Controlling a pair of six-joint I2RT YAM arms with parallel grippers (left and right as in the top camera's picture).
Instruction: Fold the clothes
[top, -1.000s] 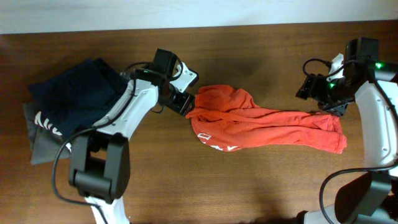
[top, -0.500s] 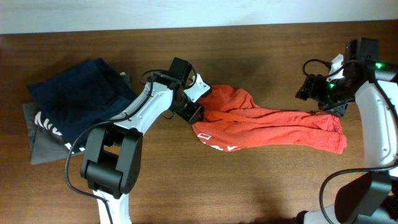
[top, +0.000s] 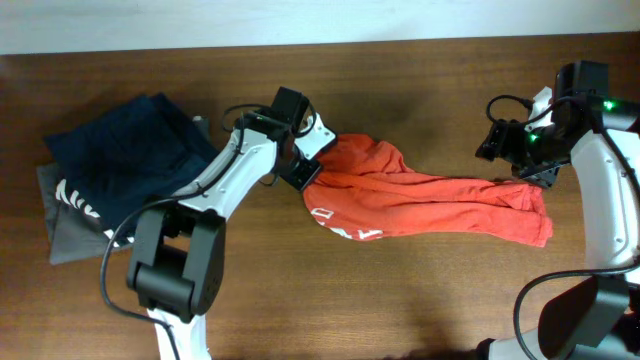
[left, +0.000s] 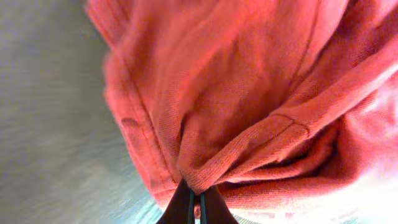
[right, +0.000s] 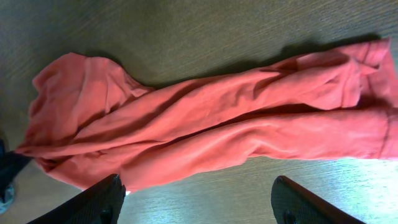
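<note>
The orange-red T-shirt (top: 420, 195) lies bunched into a long, rumpled band across the middle of the wooden counter (top: 400, 300), running from its wider, rounded left end to a narrower right end. White print (top: 345, 228) shows on the shirt's lower left edge. The left gripper (top: 308, 172) sits at the shirt's far left end, at the upper corner of the bunched cloth. In the left wrist view its dark fingertips (left: 183, 208) are pressed together on a ribbed fold of the fabric, so it is clamped on the T-shirt, with the rest of the cloth spreading away above the pinch. The right gripper (top: 517, 160) is at the opposite end, just above the shirt's right end as seen from overhead. In the right wrist view its two fingers (right: 99, 199) stand wide apart at the bottom corners with nothing between them. The shirt stretches across the counter beyond them, so it is released and holds nothing. It does not touch the cloth. At the left of the counter, well apart from the T-shirt, a navy blue garment (top: 120, 160) with white lettering lies partly over a grey folded garment (top: 70, 240).
</note>
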